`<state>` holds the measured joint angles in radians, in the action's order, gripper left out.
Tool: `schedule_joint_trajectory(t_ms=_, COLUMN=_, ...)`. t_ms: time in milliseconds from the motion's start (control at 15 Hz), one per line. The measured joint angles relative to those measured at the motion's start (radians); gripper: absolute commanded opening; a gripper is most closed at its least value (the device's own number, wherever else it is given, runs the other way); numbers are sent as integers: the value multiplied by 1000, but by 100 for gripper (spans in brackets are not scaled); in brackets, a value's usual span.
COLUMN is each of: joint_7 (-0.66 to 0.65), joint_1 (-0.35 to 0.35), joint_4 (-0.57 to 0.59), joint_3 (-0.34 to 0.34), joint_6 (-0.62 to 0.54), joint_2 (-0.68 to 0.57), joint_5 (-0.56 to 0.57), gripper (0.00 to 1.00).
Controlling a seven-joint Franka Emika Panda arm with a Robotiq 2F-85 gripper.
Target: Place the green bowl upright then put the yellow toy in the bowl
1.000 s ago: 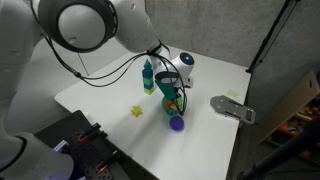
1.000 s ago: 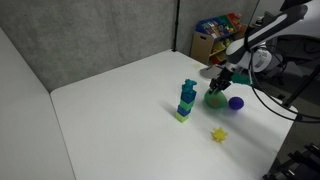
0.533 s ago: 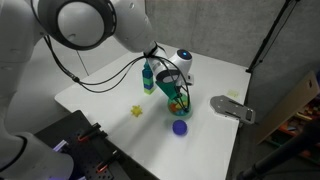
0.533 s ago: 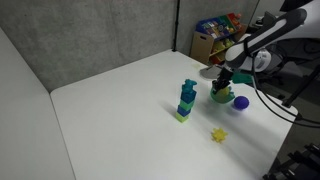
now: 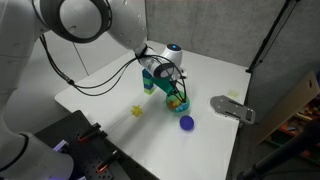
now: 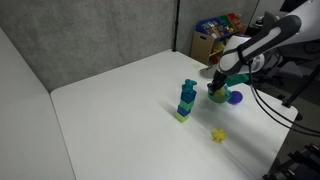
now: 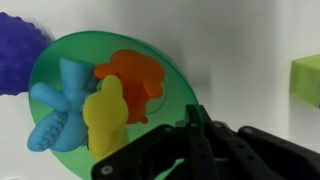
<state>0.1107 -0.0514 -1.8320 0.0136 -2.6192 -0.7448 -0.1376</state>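
1. Green bowl (image 7: pixel 75 50) — pinched at its rim by the hand (image 7: pixel 190 122); its opening faces the wrist camera, with orange, blue and yellow shapes showing inside.
2. Blue-purple ball (image 5: pixel 185 123) lies on the white counter (image 5: pixel 100 85), just beside the bowl.
3. Yellow toy (image 5: pixel 136 111) sits on the counter — apart from the bowl.

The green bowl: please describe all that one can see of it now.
The green bowl is small, round, of glossy see-through green plastic. The wrist view looks at its round face, where blue, yellow and orange shapes show. It is tilted over the white table. The tool is shut on its rim. The blue ball lies by its edge; contact cannot be told.
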Motion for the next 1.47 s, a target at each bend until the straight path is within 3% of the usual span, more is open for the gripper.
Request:
schedule_joint_trajectory(t_ms=333, joint_7=-103, joint_1=70, joint_4=82, joint_3=-62, joint_6=0, joint_2=-56, joint_5=95, gripper=2)
schedule_joint_trajectory(t_ms=667, joint_7=-153, joint_1=88, joint_4=184, joint_3=-85, joint_6=0, joint_2=-149, joint_5=116, gripper=4)
schedule_joint_trajectory(t_ms=800, joint_7=-165, joint_1=90, joint_4=215, joint_3=-87, joint_6=0, joint_2=-183, joint_5=116, gripper=29)
schedule_joint_trajectory(t_ms=1400, joint_7=-170, joint_1=70, joint_4=275, joint_3=-61, joint_6=26, joint_2=-175, joint_5=104, gripper=98)
schedule_joint_trajectory(t_ms=1467, joint_7=-168, joint_1=59, joint_4=275, joint_3=-50, joint_6=43, joint_2=-161, joint_5=96, gripper=100)
